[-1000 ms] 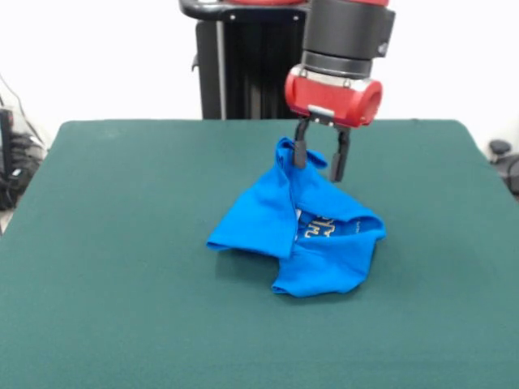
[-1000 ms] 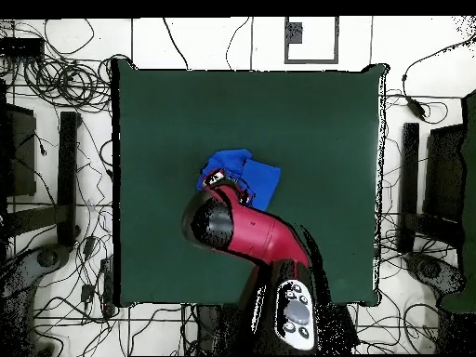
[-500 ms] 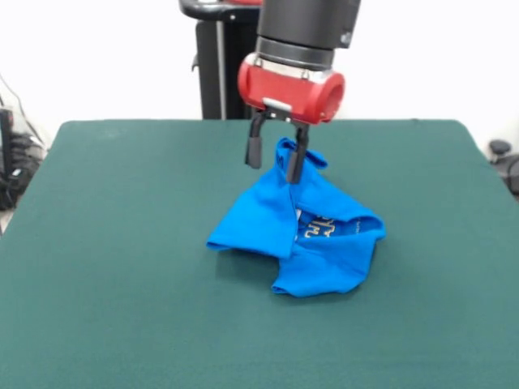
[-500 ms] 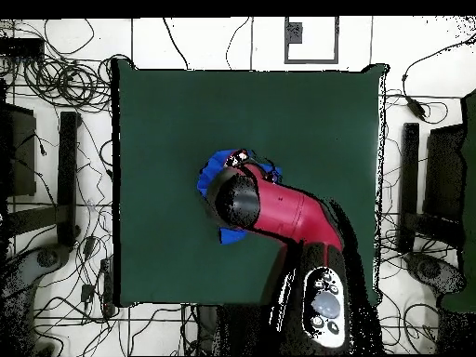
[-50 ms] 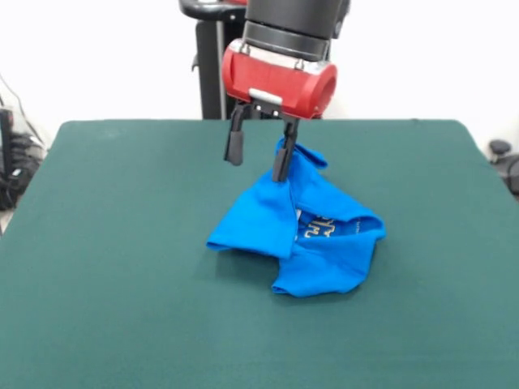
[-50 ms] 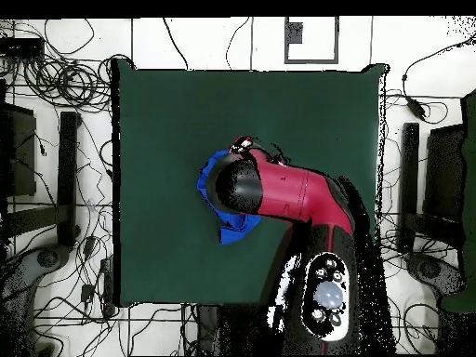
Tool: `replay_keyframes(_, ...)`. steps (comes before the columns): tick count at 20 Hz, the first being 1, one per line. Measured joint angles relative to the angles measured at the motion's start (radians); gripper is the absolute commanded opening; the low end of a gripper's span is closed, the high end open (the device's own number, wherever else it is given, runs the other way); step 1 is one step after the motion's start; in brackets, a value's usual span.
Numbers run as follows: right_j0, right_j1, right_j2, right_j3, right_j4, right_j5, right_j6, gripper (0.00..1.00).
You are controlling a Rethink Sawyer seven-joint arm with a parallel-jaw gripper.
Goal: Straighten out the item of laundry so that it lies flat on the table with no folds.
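The item of laundry [image 5: 302, 231], a bright blue T-shirt, lies crumpled in a heap near the middle of the green table [image 5: 122, 243], with a strip of lettering showing in a fold. One peak of cloth stands up at its far side. In the front view my gripper [image 5: 258, 156] hangs open high up, left of that peak and nearer the camera. There, the finger on the right is in front of the cloth and the one on the left shows against bare table. Nothing is held. In the overhead view the arm [image 6: 279, 191] covers most of the shirt [image 6: 230, 226].
The table [image 6: 167, 112] spreads well beyond the shirt on every side. Tangled cables [image 6: 56, 74] and dark stands [image 6: 67, 177] lie on the floor around it.
In the front view the open gripper has slid left, from above the shirt's peak to its left side. The shirt has kept its shape.
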Motion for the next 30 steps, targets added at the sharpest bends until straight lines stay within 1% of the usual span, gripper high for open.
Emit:
replay_keyframes(2,0.003,0.001,0.000,-0.016,-0.021,0.006,0.000,1.00)
replay_keyframes(3,0.005,0.002,0.001,-0.035,-0.050,0.008,0.000,1.00)
replay_keyframes(7,0.001,0.002,0.005,-0.051,-0.088,0.008,0.000,1.00)
replay_keyframes(10,-0.011,0.002,0.015,-0.055,-0.117,0.008,0.000,1.00)
replay_keyframes(13,-0.043,0.007,0.043,-0.056,-0.150,0.008,0.000,1.00)
replay_keyframes(20,-0.094,0.042,0.087,-0.056,-0.192,0.008,0.000,1.00)
replay_keyframes(22,-0.108,0.066,0.102,-0.056,-0.204,0.008,0.000,1.00)
replay_keyframes(30,-0.114,0.094,0.146,-0.048,-0.207,0.008,0.000,1.00)
